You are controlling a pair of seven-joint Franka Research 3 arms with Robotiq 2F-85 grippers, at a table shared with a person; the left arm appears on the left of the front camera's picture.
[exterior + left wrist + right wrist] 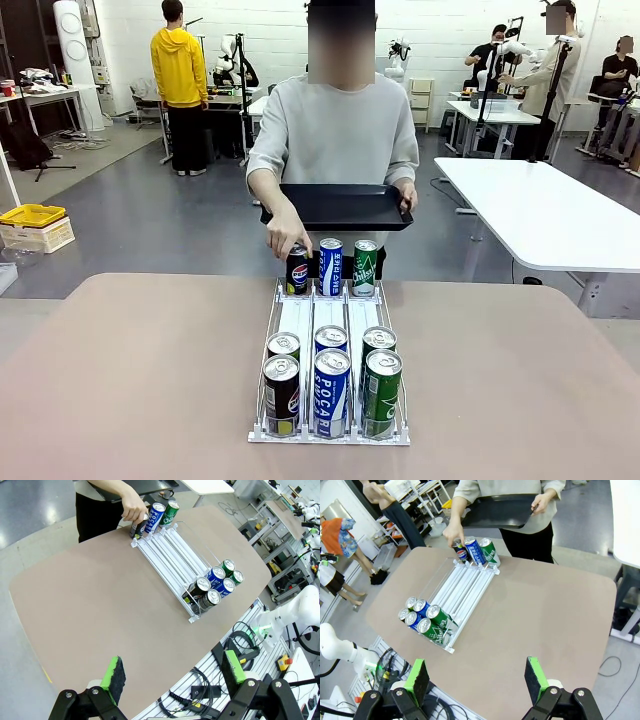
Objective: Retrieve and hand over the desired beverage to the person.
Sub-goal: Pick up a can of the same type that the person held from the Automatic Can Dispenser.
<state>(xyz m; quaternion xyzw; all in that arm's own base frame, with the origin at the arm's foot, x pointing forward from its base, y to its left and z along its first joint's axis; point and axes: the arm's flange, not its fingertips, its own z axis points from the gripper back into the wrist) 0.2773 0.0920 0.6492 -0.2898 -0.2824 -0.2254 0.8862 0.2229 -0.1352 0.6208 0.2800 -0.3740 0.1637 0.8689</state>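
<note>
Landmark: white wire three-lane can rack (330, 318), mid-way on the tan bench (120, 380).
Task thing: the front dark cola can (281, 396) stands upright at the rack's near end, in the lane on the robot's left. A far dark cola can (298, 272) stands at the rack's far end. Blue and green cans fill the other lanes.
Person: the grey-sweatshirted person (335, 130) stands past the rack's far end, one hand (287, 238) on the far dark cola can, the other holding a flat black tray (337, 207). Probably cola is wanted.
Handling: thin metal cylinder, smooth, slick. Likely full, so some weight. Dents if squeezed hard. Grip mid-body, across its width. The neighbouring can touches, so finger room is tight.
Left claw (173, 669): high, back from the rack's near end, pads wide apart, empty.
Right claw (477, 677): likewise high, angled down at the rack, pads apart, empty.
</note>
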